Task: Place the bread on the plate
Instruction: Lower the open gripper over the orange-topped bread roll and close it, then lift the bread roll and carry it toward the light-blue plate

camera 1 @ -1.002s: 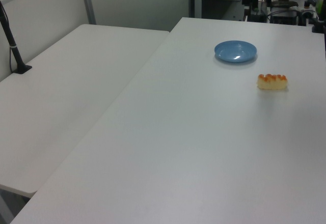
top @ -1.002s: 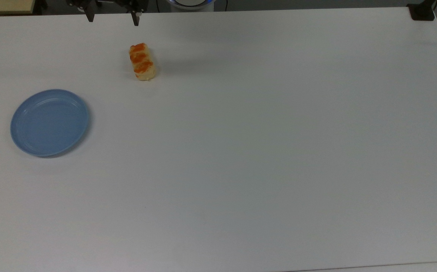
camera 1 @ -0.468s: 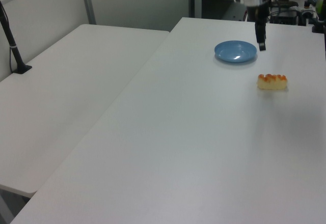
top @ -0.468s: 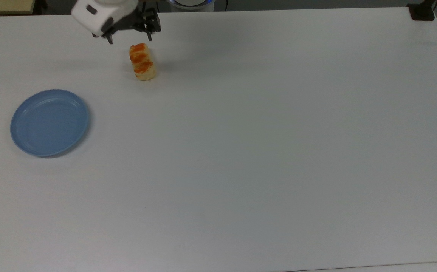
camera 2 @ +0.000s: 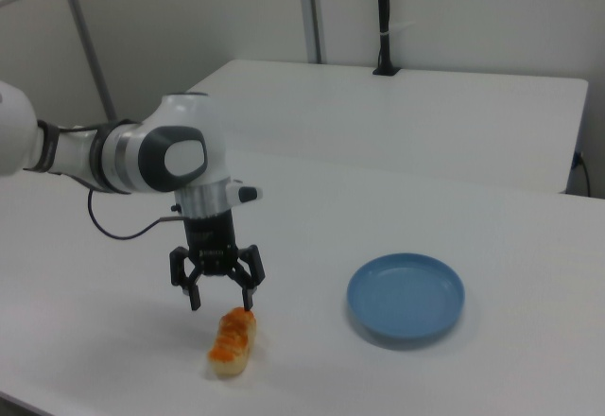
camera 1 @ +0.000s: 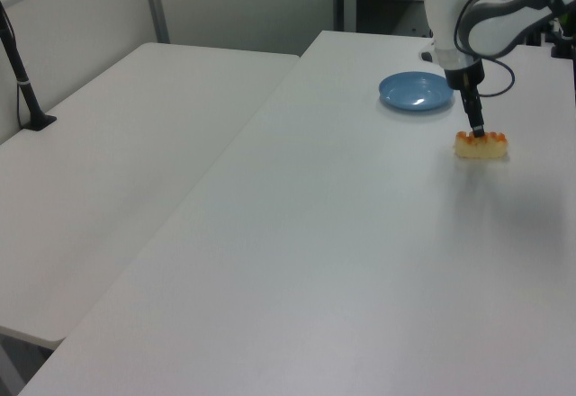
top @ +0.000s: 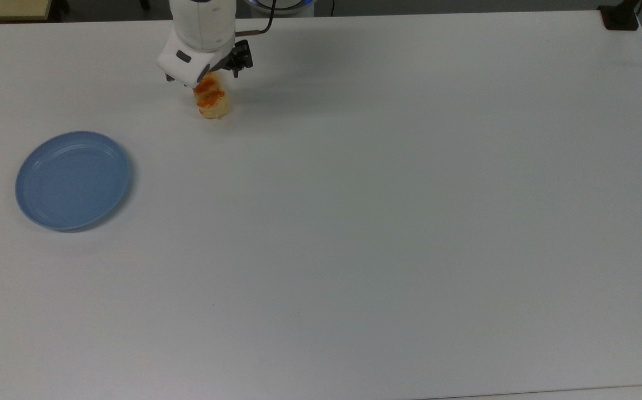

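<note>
A small oblong bread roll (top: 211, 100) lay on a plain white table (top: 387, 211). The bread was pale yellow along its sides and ends, with orange-red diagonal stripes across its top, and its ends were rounded. It lay flat on its underside with the striped face up. In the top view its long axis ran nearly up and down the picture, the far end tucked under the robot's wrist and the near end tilted slightly toward the top view's right. In the left view (camera 1: 481, 145) it appeared side-on, its length running across the picture.

The bread lay well apart from a round light-blue plate (top: 73, 179) with a shallow raised rim. In the top view the bread lay above and to the right of the plate; in the right view the bread (camera 2: 233, 342) lay to the left of the plate (camera 2: 406, 297) and nearer the table's front edge. The plate held nothing.

The gripper (camera 2: 220, 299) hung just above the far end of the bread, pointing down at a slight tilt. Its two dark fingers (camera 2: 194, 293) were spread apart, wider than the bread, and gripped nothing.
</note>
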Controlling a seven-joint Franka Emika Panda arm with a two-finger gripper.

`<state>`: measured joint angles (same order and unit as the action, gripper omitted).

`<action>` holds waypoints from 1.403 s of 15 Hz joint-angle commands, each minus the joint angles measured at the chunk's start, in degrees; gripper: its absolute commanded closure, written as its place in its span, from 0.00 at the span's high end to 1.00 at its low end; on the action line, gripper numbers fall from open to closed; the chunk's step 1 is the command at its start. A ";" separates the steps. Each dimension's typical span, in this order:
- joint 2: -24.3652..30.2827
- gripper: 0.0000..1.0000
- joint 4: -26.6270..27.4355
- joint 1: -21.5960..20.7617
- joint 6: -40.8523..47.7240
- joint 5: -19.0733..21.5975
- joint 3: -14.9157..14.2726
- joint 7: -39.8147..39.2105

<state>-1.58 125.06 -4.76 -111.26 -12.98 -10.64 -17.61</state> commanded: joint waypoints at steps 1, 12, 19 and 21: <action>-0.88 0.91 2.55 -0.69 -3.34 -2.92 -0.34 -1.11; -2.38 0.26 -1.47 -0.69 -1.88 -3.10 -0.52 -0.93; -15.00 0.26 -29.93 5.19 3.95 7.26 -9.56 -5.07; -20.81 0.26 -34.95 7.39 2.81 9.98 -11.24 -4.89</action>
<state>-10.09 101.28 0.29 -108.75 -7.30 -19.22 -21.73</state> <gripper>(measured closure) 0.740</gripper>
